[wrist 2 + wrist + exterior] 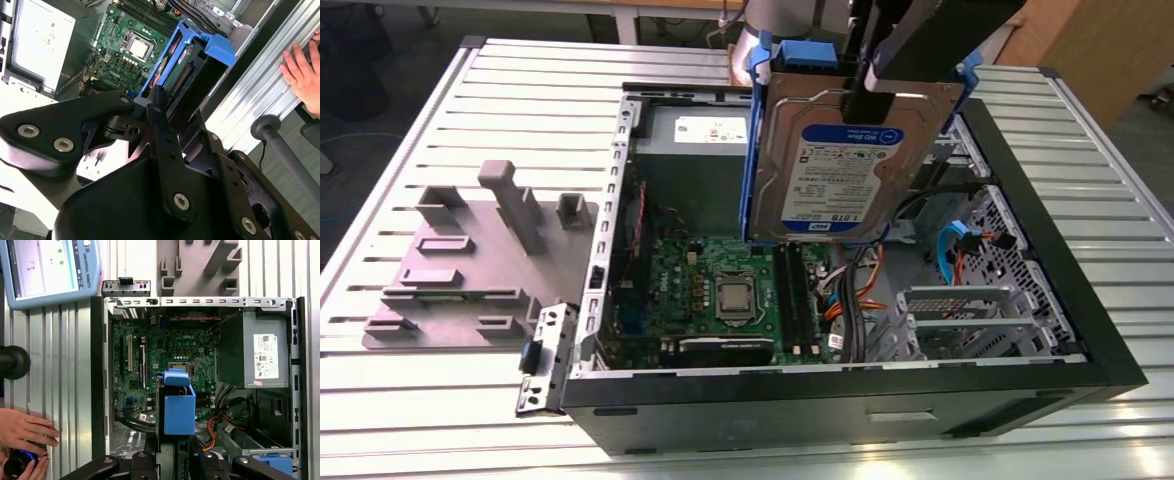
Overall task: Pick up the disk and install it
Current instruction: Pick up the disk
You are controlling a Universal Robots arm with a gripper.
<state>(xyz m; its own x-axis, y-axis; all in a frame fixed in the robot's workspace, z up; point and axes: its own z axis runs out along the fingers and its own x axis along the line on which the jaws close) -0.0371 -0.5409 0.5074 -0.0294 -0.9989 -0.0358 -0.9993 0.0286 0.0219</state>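
I had the disk (847, 175) pinched in my gripper (865, 98), jaws closed flat against its two faces, one finger lying across the label side in the exterior view. I held it on edge, with the blue carrier (178, 407) wrapped round its rim. My read: upright keeps it narrow, so it can go down among the parts inside without snagging. It hung above the open computer case (854, 400), over the motherboard (720, 290), and as far as I could tell it touched nothing inside. The case lay on its side on the slatted table (520, 110), open side up. Inside it were the board with its processor, the grey power supply (255, 355) in one corner, loose orange cables (217, 427), and a perforated metal drive cage (961, 310), which looked vacant. Beside the case sat a grey fixture plate (454, 270), with a thin green memory stick in one of its slots. A person's hand (25, 427) rested on the table edge, well clear of the case.
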